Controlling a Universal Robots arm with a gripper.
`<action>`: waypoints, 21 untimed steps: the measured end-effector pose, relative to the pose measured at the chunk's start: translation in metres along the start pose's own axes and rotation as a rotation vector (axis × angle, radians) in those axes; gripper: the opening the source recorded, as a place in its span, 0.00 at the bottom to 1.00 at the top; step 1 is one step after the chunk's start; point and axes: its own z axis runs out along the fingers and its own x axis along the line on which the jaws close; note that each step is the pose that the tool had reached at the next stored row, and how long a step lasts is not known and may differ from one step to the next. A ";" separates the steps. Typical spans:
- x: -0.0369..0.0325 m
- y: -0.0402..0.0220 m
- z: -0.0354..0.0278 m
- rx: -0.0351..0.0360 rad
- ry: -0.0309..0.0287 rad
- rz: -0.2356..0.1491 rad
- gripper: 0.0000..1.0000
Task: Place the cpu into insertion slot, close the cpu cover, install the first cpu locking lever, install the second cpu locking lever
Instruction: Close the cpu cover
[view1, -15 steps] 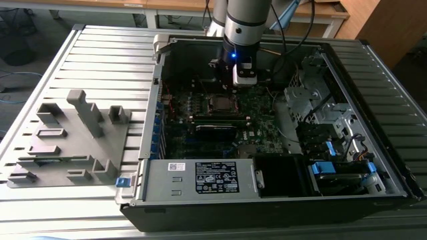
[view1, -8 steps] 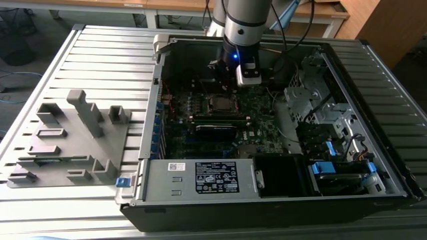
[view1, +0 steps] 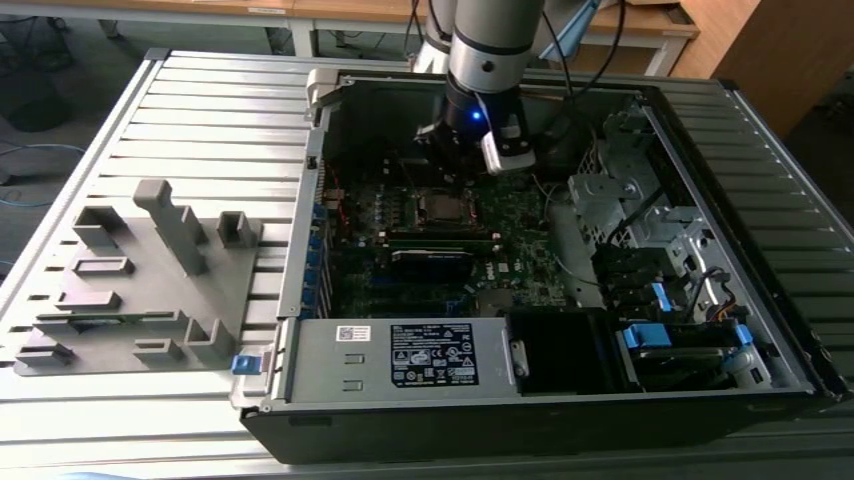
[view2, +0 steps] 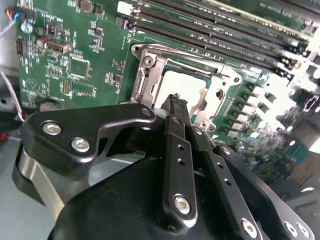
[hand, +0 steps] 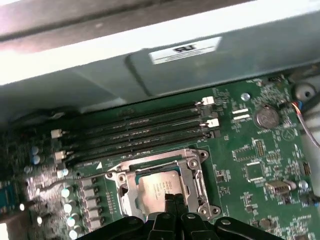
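- One grey tray (view1: 147, 270) with slots and upright posts lies at the exterior view's left, on a ribbed table (view1: 200, 100).
- Just right of it stands an open case (view1: 400, 410), with a green board (view1: 521, 250) lying flat inside.
- One arm (view1: 494, 40) reaches down from the far side over the middle of the board, ending above the slot (view1: 441, 207).
- Inside the slot lies the cpu (view2: 187, 82), pale top up, and the cover (view2: 150, 80) is folded down around it in both wrist views.
- Both fingers of the gripper (view2: 176, 104) are pressed together with nothing between them. The tip is over one edge of the cpu, and I cannot tell if it touches.
- Four black memory slots (hand: 135, 130) run alongside the slot.
- Several drive bays with blue tabs (view1: 647, 335) fill the right end of the case.
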 end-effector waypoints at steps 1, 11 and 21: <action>0.0000 0.0000 0.0003 0.0004 0.0005 -0.019 0.11; 0.0000 -0.0002 0.0049 0.0032 -0.0012 -0.186 0.11; 0.0113 -0.0029 0.0110 0.0021 -0.0330 -0.186 0.11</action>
